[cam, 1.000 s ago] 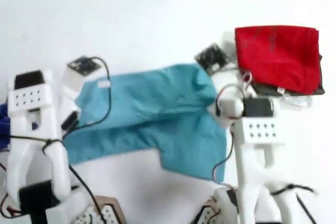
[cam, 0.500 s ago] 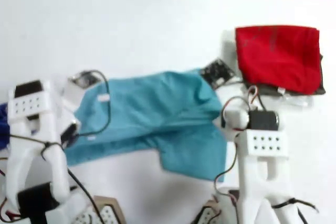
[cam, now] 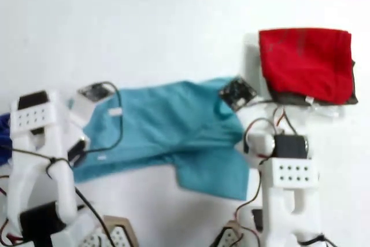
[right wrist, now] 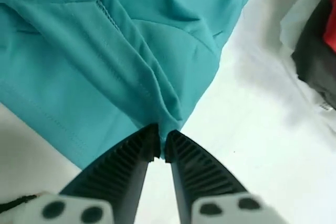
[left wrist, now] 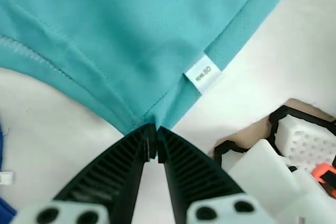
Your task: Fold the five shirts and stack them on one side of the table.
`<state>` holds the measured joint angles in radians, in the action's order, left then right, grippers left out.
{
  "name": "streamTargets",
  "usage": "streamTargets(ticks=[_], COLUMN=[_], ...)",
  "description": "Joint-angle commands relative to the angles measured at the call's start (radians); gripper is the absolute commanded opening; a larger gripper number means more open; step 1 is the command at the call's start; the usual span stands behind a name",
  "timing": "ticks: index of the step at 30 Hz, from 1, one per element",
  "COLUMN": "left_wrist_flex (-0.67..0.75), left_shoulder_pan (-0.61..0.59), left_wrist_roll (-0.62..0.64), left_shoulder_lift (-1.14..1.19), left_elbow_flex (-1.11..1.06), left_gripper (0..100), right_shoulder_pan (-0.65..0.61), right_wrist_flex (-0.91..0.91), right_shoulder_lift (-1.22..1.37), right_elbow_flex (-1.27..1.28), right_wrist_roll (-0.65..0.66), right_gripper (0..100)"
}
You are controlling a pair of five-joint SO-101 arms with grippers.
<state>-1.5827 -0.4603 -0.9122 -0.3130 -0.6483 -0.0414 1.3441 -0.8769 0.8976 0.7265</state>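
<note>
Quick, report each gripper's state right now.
Left gripper: shut, pinching a fold of the teal shirt.
Right gripper: shut, pinching a fold of the teal shirt.

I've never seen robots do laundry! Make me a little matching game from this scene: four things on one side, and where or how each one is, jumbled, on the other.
Things:
1. teal shirt
2. red shirt
3. dark shirt
4. left gripper

Descriptions:
a. shut on a cloth edge
b. folded, lying on top of another shirt
c. spread out between the two arms
d. peeking out from under the red one

Pairs: 1-c, 2-b, 3-d, 4-a
</note>
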Motion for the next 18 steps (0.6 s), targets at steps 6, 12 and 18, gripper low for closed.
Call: streamTargets(ticks=[6, 12, 18], left_wrist_flex=[0.012, 0.023, 0.100], left_shoulder_pan=[-0.051, -0.038, -0.035], left_wrist_roll=[-0.015, -0.026, -0.026], left_shoulder_lift=[-0.023, -0.023, -0.023], left_elbow_flex=[-0.001, -0.041, -0.124], left_gripper=[3, 3, 3], right_shoulder_pan=[0.013, 0.013, 0.013], right_wrist_flex=[-0.021, -0.013, -0.018], right_shoulder_lift=[-0.050, -0.050, -0.048], right_elbow_flex=[0.075, 0.075, 0.100], right_wrist_roll=[0.025, 0.025, 0.025], right_gripper=[2.0, 2.0, 2.0])
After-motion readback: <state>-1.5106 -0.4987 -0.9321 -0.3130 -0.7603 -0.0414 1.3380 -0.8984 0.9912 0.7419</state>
